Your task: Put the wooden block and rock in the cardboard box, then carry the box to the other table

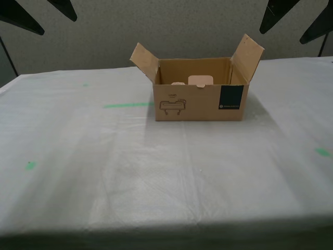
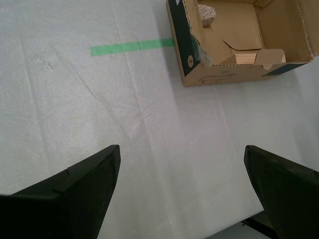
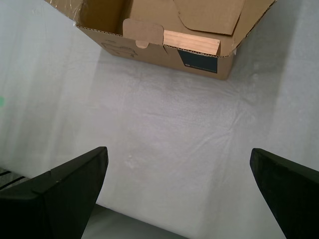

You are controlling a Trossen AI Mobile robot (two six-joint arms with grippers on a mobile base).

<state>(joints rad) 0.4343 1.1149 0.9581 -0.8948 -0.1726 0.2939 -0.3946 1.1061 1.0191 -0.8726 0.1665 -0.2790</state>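
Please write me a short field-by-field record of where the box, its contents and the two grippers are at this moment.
box: cardboard box stands on the white cloth table, both side flaps up
block: wooden block lies inside the box, against its front wall
rock: rock lies inside the box, near one end
tape: green tape strip on the cloth beside the box
first gripper: my first gripper is off the box, jaws wide apart, holding nothing
second gripper: my second gripper is off the box, jaws wide apart, holding nothing
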